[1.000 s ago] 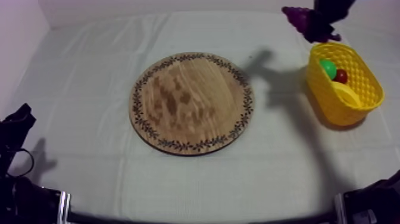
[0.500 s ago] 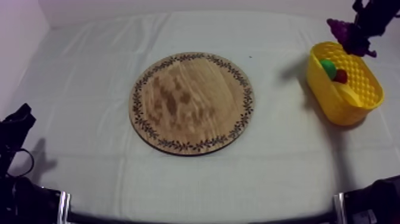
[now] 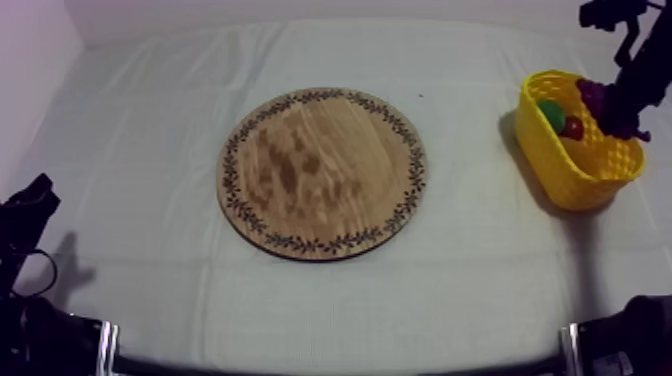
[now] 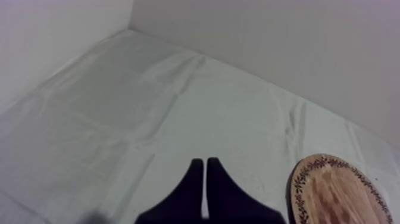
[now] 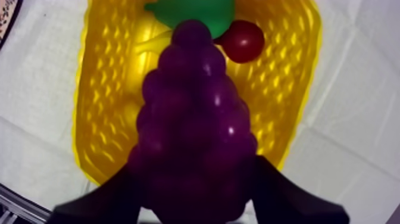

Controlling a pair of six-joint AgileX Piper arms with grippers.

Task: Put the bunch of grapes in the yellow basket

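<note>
Holds the bunch of grapes (image 5: 193,119) clamped in the right pincer (image 5: 195,173), over the inside of the yellow basket (image 3: 560,170) by the tabletop's right edge. Risk on release: dropped from too high, could bounce off the pear (image 3: 550,112) or small red fruit (image 3: 573,127) and clear the rim. Lowered off-centre, could catch the wall and tip the basket. Rests the left pincer (image 4: 205,179) closed on nothing at the near left corner. Works over creased grey-white cloth (image 3: 150,150), with the wooden board (image 3: 320,175) bare at centre. Backed by a plain pale wall.

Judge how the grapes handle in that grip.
The bunch of grapes looks stiff: it holds a cone shape in the right gripper. Its glossy beads may be slippery. Lumpy, it likely won't roll in the yellow basket.
</note>
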